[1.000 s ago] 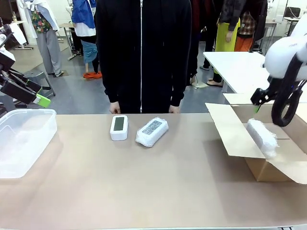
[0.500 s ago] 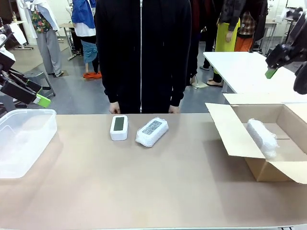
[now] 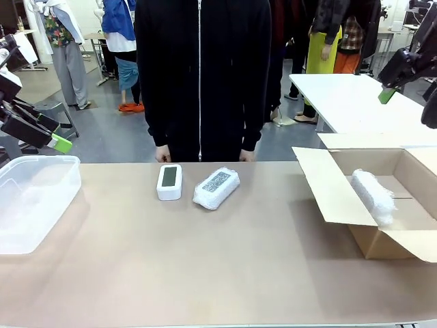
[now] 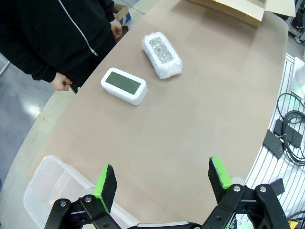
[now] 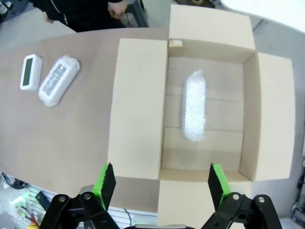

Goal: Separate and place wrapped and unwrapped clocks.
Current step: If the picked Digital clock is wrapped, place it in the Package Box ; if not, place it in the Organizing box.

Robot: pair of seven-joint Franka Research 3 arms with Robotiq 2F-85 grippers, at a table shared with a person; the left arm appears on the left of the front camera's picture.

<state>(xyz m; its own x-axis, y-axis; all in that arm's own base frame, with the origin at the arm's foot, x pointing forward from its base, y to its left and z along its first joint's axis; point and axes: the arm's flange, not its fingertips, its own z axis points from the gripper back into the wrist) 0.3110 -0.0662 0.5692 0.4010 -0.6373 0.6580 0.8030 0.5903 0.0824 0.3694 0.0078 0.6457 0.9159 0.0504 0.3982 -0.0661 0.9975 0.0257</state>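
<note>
One wrapped clock (image 3: 373, 196) lies in the cardboard box (image 3: 328, 191); well left of it sit a second wrapped clock (image 3: 216, 188) and the bare clock (image 3: 169, 181). Both arms' jaws stand released, empty. The soft, light bundle probably suits gripping across its width.

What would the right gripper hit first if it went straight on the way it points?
Most likely the open cardboard box: the right gripper, open, looks down into it, and the wrapped clock lies just off its line. Depth is hard to judge.
</note>
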